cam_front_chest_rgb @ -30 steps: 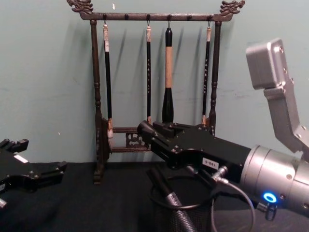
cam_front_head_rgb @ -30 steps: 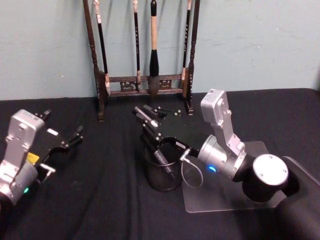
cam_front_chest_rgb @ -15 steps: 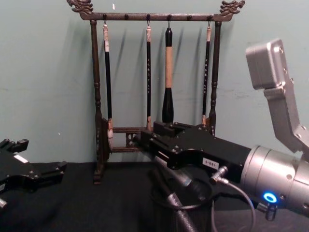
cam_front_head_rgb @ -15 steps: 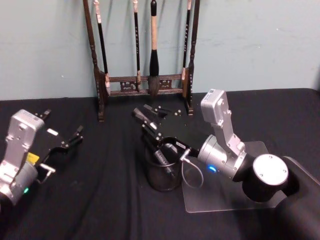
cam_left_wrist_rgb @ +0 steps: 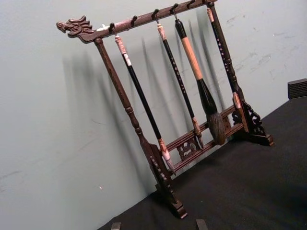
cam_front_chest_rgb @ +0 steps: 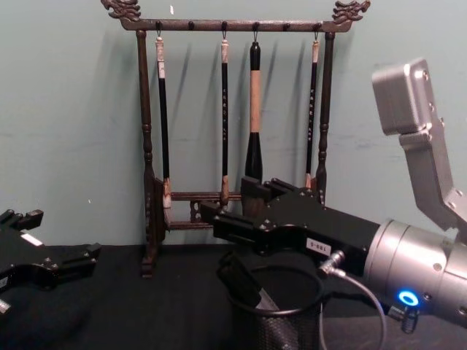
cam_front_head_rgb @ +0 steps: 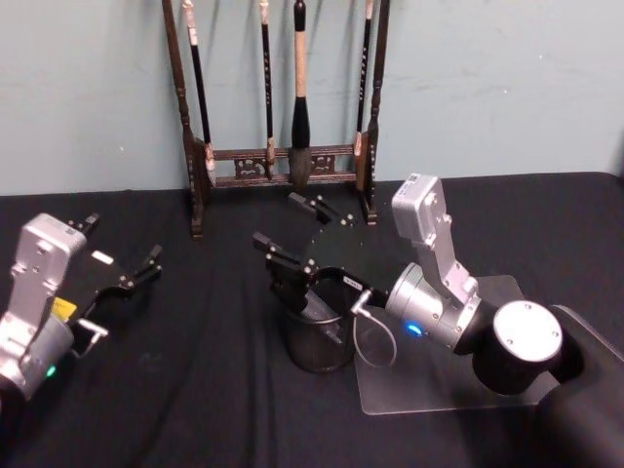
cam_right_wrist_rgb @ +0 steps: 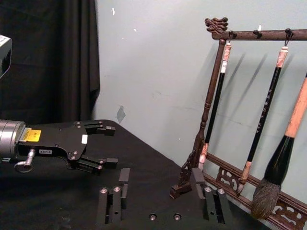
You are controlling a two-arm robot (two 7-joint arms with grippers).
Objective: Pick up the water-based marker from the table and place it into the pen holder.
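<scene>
The pen holder, a black round mesh cup, stands mid-table. The dark water-based marker leans inside it, its upper end poking over the rim on the left side. My right gripper hovers just above the cup, open, with its fingers spread wide and nothing between them. In the right wrist view its fingertips frame bare cloth. My left gripper rests open at the table's left, apart from the cup, and also appears in the chest view and the right wrist view.
A tall dark wooden brush rack with several hanging brushes stands against the back wall, just behind the cup. A clear plate lies under the right arm. Black cloth covers the table.
My right gripper's fingers have spread apart and let go of the marker, which has dropped lower into the pen holder. The left arm has stayed still.
</scene>
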